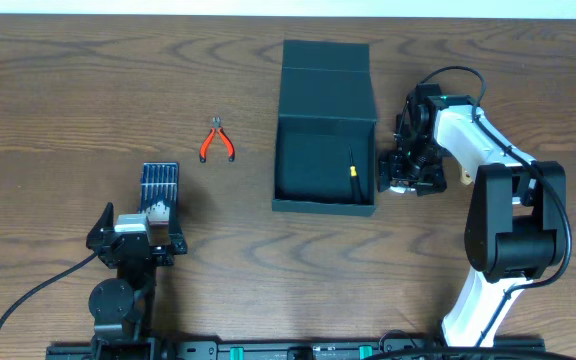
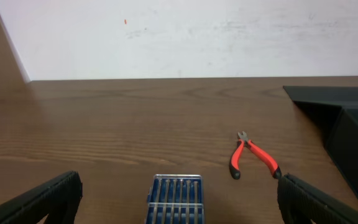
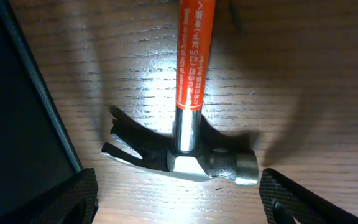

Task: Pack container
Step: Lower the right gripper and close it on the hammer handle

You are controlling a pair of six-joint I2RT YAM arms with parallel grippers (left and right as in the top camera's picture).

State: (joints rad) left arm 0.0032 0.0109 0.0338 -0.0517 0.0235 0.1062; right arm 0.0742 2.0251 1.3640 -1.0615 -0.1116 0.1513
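Note:
The dark teal container stands open in the middle of the table with its lid flap laid back. A thin yellow-handled tool lies inside by the right wall. My right gripper hovers just outside that wall, open, above a claw hammer with an orange handle. The hammer's head lies ahead of the open right gripper, untouched. The container's wall shows at the left there. My left gripper is open in front of a blue case of small drivers.
Red-handled pliers lie left of the container, also seen as pliers beyond the blue case. The container's corner sits at the right of the left wrist view. The right arm's white base stands at the front right.

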